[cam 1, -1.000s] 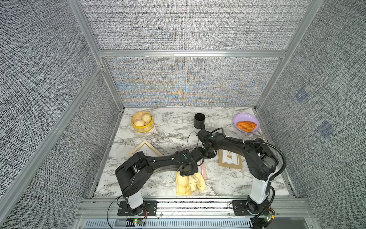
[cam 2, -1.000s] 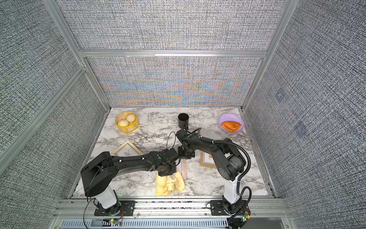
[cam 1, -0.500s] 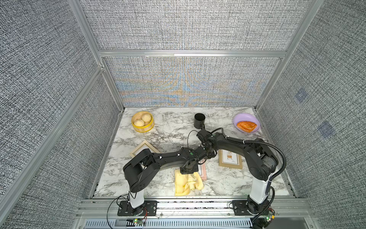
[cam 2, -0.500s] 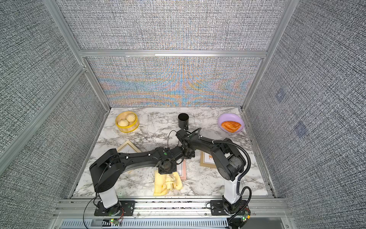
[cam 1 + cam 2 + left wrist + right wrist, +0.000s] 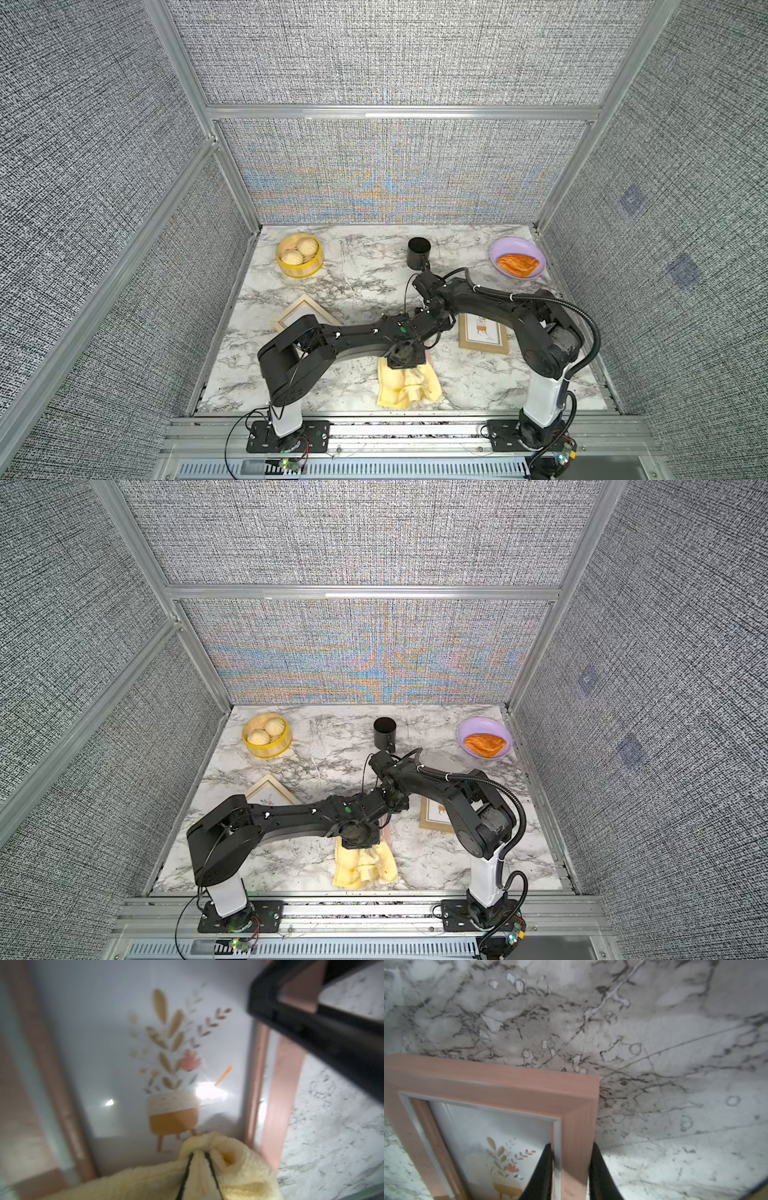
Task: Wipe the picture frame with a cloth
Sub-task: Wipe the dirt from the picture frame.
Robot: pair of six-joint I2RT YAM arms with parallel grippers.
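Left gripper [image 5: 198, 1154] pinches yellow cloth [image 5: 239, 1178] at pink picture frame's [image 5: 286, 1084] short end, glass [image 5: 93, 1043] lengthwise ahead (right gripper [image 5: 572, 1148] clamps rail [image 5: 577, 1126]).

Open marble [image 5: 365, 266] between steamer basket [image 5: 299, 261] and black cup [image 5: 418, 253], left arm [image 5: 357, 332] and right arm [image 5: 490, 299] overlapping mid-table

The pale yellow cloth [image 5: 409, 384] is lying crumpled well in front of the black cup [image 5: 418, 252], at the marble table's [image 5: 365, 266] near edge, with the left arm's [image 5: 357, 337] wrist sitting over its far edge (only a sliver of the pink picture frame [image 5: 428, 356] is showing beside it). The right arm [image 5: 486, 299] is bending in just in front of the cup, meeting the left arm, while a steamer of buns [image 5: 299, 259] is standing well to the cup's left and a purple bowl [image 5: 507, 247] holding a pastry [image 5: 517, 265] well to its right.
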